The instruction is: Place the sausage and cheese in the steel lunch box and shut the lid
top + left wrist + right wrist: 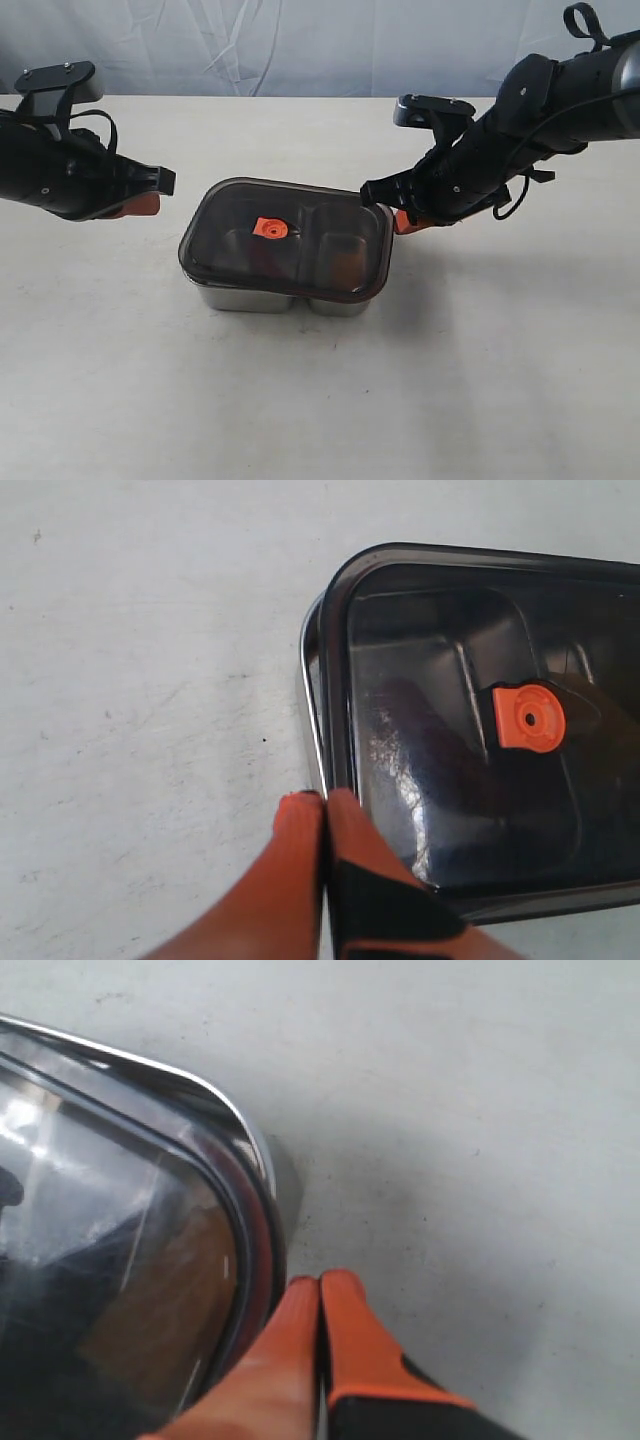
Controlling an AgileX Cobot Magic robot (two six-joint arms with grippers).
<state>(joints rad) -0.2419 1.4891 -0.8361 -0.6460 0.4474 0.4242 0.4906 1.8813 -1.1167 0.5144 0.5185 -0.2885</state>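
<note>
The dark translucent lid (300, 215) with its orange valve tab (270, 228) lies on the steel lunch box (245, 297). A reddish streak under the lid in the left compartment looks like the sausage (262, 262). An orange-brown patch in the right compartment looks like the cheese (350, 262). My left gripper (140, 205) hovers just left of the box, shut and empty. In the left wrist view the left gripper (324, 802) is beside the lid (420, 630) corner. My right gripper (405, 222) is shut at the box's right end. In the right wrist view the right gripper (318, 1282) touches or nearly touches the lid (90, 1180) edge, with the cheese (170, 1300) showing dimly through it.
The box stands mid-table on a pale tabletop (320, 400). A wrinkled light backdrop (300, 45) closes off the far edge. Both dark arms reach in from the sides, the left gripper higher than the box.
</note>
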